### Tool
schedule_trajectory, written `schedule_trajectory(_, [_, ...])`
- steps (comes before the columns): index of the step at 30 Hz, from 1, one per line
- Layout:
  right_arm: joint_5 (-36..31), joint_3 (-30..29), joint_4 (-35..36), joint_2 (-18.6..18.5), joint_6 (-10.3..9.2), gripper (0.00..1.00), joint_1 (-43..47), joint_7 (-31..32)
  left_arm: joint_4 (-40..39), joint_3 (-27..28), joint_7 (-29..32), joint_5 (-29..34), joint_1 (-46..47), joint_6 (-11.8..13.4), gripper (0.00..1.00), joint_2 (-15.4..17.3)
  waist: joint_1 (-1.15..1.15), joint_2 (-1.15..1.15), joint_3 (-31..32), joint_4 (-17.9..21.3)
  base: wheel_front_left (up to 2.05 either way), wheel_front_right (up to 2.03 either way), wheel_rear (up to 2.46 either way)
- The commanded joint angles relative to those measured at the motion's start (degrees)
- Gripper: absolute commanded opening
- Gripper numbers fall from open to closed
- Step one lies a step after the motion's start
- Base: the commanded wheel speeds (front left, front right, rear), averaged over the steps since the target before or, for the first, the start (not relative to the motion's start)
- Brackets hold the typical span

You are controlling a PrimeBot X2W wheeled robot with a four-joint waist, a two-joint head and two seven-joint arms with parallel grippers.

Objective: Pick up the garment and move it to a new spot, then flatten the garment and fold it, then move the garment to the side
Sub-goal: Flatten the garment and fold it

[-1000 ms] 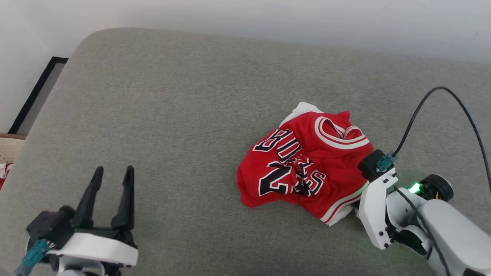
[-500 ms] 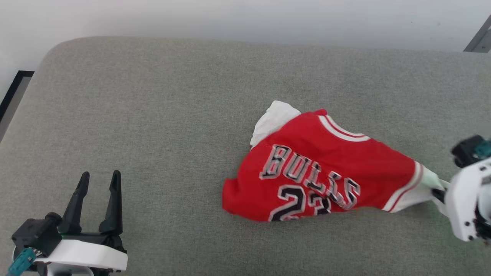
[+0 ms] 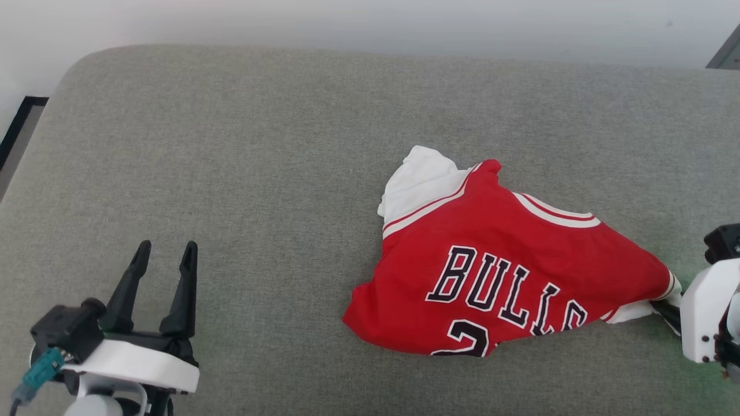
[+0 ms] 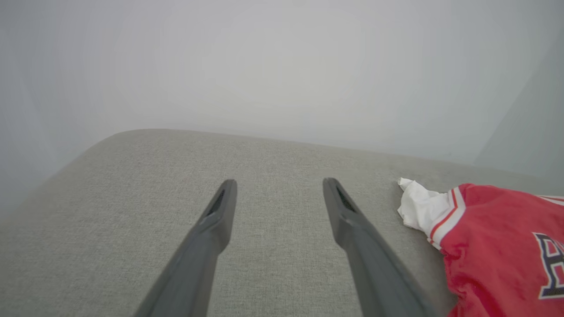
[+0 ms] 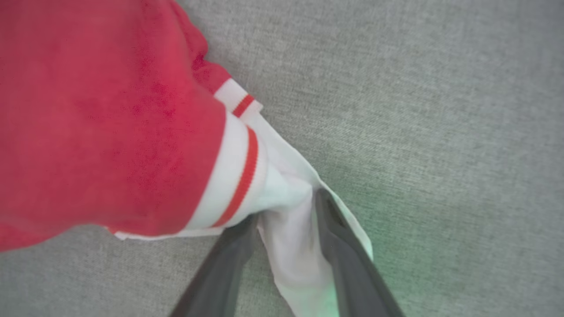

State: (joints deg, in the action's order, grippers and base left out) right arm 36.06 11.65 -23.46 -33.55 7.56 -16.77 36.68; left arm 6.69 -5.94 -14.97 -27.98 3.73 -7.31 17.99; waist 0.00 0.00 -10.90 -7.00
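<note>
Dragged out from a crumpled heap, the garment (image 3: pixel 509 271) now lies stretched toward the robot's right, its black lettering pulled nearly flat, and the right gripper (image 3: pixel 665 309) has drawn back to the right edge of the head view; the camera itself has also shifted a little. That gripper is letting go of the jersey's white corner, and in the right wrist view the pale fabric lies between the two dark fingers (image 5: pixel 330 229), with the striped trim and the red body (image 5: pixel 110 132) trailing away from them. The jersey's long axis runs across the robot's front, from the loose white flap at its far left end to the corner at the right, so any further pull should follow that line. The left gripper (image 3: pixel 165 254) sits well apart to the left with its fingers spread and nothing between them; in its own wrist view (image 4: pixel 277 185) the white flap (image 4: pixel 423 207) lies off to the right of its fingers. My judgement is that the right arm alone is at the cloth for now, and the left would have to cross open cushion to reach the free end. Everything rests on a grey upholstered cushion (image 3: pixel 260 173) with rounded corners. Beyond it stands a pale wall (image 3: pixel 370 23), with a dark frame (image 3: pixel 11 133) at the left edge.
</note>
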Motion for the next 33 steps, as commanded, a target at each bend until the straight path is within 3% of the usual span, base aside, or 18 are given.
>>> schedule_trajectory(1, [-0.43,0.87,-0.86,1.01,-0.14,1.0,0.17,-0.29,0.13,-0.47,-0.28,-0.63,1.05,-0.16,1.0,0.78,0.0,0.0,0.27,0.37,0.0,0.0,0.0])
schedule_trajectory(6, [-1.13,0.23,0.69,1.63,-0.09,1.0,-1.41,-3.8,-0.24,-3.38,2.67,-3.61,3.75,-0.16,1.0,4.99,0.0,0.0,1.22,2.58,0.0,0.0,0.0])
schedule_trajectory(15, [-4.8,-1.67,9.16,6.1,-0.09,1.0,-1.05,-12.71,-3.11,-6.86,14.48,-10.94,10.29,-0.16,1.0,11.47,0.0,0.0,1.97,9.5,0.0,0.0,0.0])
schedule_trajectory(26, [-13.01,-5.4,18.98,16.78,-0.09,1.0,0.5,-27.61,-0.05,-13.73,30.54,-16.57,22.52,-0.16,1.0,17.84,0.0,0.0,0.51,19.25,0.0,0.0,0.0])
schedule_trajectory(33, [-19.19,-7.79,22.16,24.85,-0.09,1.0,2.19,-38.95,5.54,-19.54,40.33,-19.5,29.3,-0.16,1.0,19.63,0.0,0.0,-1.44,24.27,0.0,0.0,0.0])
